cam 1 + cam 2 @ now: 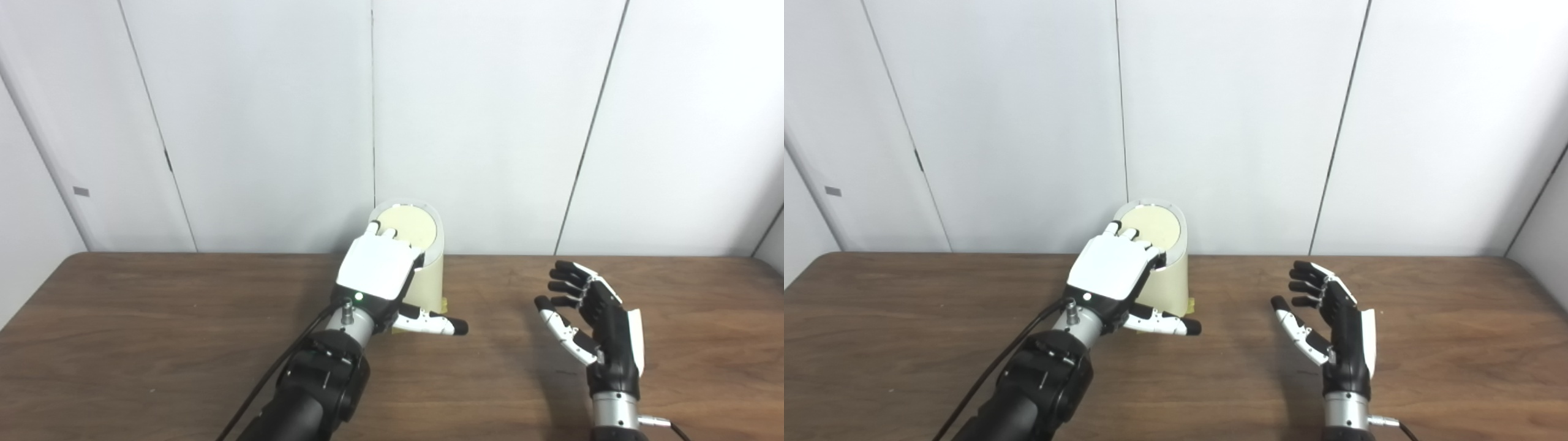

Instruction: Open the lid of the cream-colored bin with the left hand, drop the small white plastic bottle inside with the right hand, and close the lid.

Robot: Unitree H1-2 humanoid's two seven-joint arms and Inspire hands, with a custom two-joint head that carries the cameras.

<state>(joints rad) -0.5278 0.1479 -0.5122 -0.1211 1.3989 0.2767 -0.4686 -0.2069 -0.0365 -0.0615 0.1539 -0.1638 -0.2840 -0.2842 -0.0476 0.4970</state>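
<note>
The cream-colored bin [429, 278] stands at the back middle of the table, against the wall. Its round lid [413, 229] lies flat and closed on top. My left hand [383, 269] rests palm down over the lid's near edge, fingertips on the lid and thumb stretched out to the right beside the bin's base. It grips nothing. My right hand [591, 324] hovers over the table to the right of the bin, fingers spread, palm facing left, with nothing in it. No small white bottle shows in either view.
The brown wooden table [153, 331] reaches from the front edge back to white wall panels [490, 122]. A black cable [269, 380] runs along my left forearm.
</note>
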